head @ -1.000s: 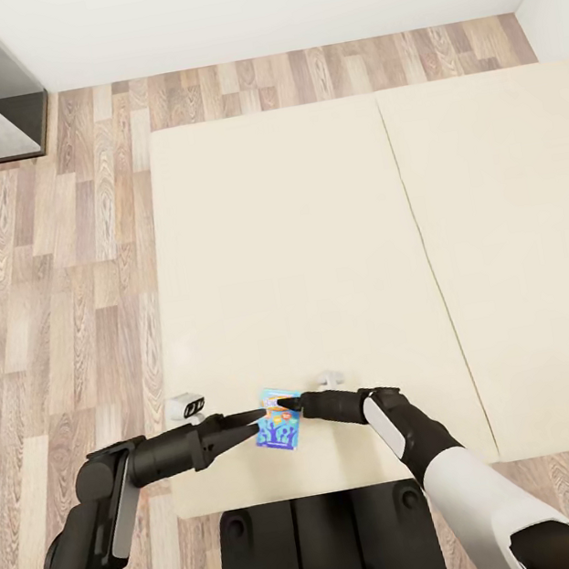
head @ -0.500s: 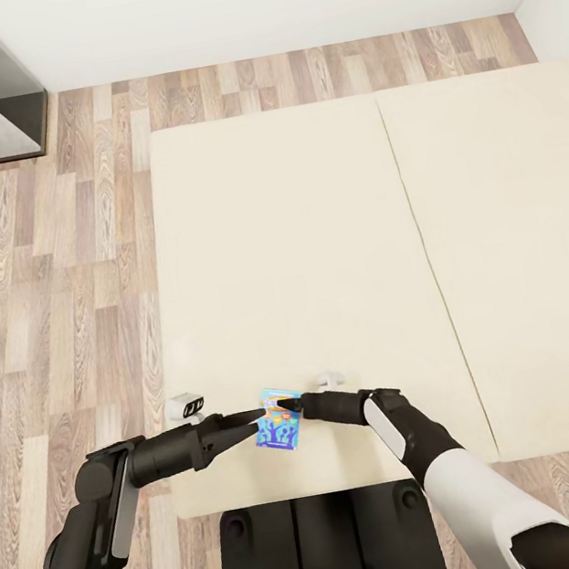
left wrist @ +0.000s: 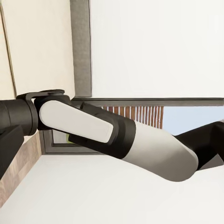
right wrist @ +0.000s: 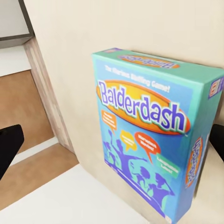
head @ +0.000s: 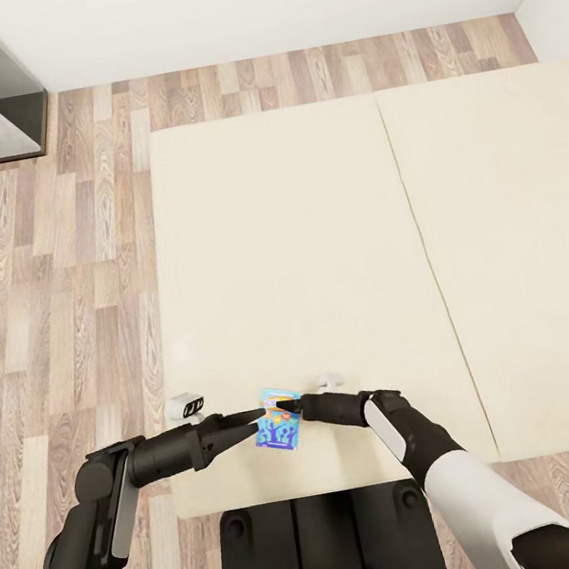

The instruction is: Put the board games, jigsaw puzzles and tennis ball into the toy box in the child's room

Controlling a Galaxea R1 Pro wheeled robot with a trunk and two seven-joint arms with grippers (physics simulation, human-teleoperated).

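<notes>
Both arms are matte black tubes with rounded joints; the right forearm [head: 465, 476] wears a glossy white shell, seen as a smooth white capsule [left wrist: 154, 149] from the left wrist. The left arm [head: 107, 499] carries grey-white side panels. A black trunk [head: 324, 551] sits at 6 o'clock.

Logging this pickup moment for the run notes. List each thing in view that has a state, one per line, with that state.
blue board game: lying flat on the bed near its near edge, between the two grippers.
bed: cream mattress bare apart from the game.
left gripper: at the game's left side; open or shut cannot be told.
right gripper: at the game's far right corner; a dark fingertip beside the box; grip unclear.
</notes>
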